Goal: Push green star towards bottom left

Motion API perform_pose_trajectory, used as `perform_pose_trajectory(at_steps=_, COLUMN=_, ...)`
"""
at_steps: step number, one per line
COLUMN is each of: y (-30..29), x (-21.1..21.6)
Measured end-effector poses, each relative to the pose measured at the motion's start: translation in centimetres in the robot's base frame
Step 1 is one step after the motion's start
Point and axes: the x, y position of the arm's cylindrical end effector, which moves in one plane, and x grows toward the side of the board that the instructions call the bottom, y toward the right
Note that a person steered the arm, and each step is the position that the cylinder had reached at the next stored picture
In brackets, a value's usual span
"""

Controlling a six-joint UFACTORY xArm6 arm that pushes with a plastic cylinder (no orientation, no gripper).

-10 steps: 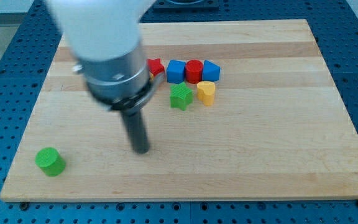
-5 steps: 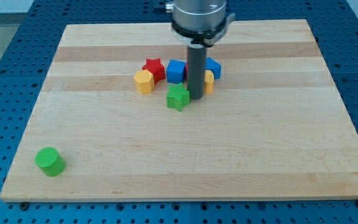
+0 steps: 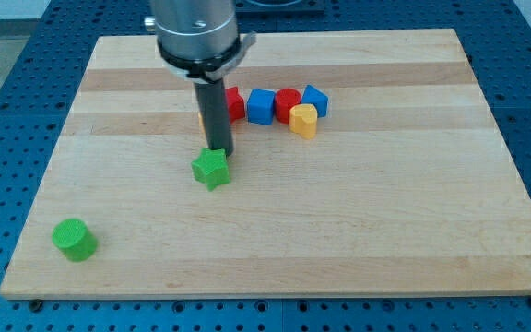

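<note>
Your tip (image 3: 218,150), the lower end of the dark rod, sits right against the small green plastic star block (image 3: 211,170), on its upper side and a touch to the view's right. There is no pincer on this rig, so there is nothing spread or pressed together to report; the rod ends plain and holds nothing.

The green star lies on the pale wooden desk (image 3: 385,231), a little left of the board's middle and apart from the row near the view's top: a red star block (image 3: 233,101) partly behind the rod, a blue cube (image 3: 261,106), a red cylinder (image 3: 288,100), a blue block (image 3: 314,98) at the row's right end, and a yellow block (image 3: 304,121) just below it. A sliver of another yellow block shows at the rod's left edge, mostly hidden. A green cylinder (image 3: 74,239) stands near the bottom left corner, well apart from the star.

You look to be in the middle of the push itself, with contact made. The star is roughly partway to the corner. The next stroke calls for travel down and to the view's left, with the tip kept behind the star's upper right so it does not slip off a point and spin away. Mind the green cylinder, which stands close to that line.
</note>
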Motion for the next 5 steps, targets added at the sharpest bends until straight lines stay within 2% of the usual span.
perform_pose_trajectory(at_steps=1, y=1.9, x=0.2)
perform_pose_trajectory(at_steps=3, y=1.7, x=2.7)
perform_pose_trajectory(at_steps=5, y=-1.6, x=2.7)
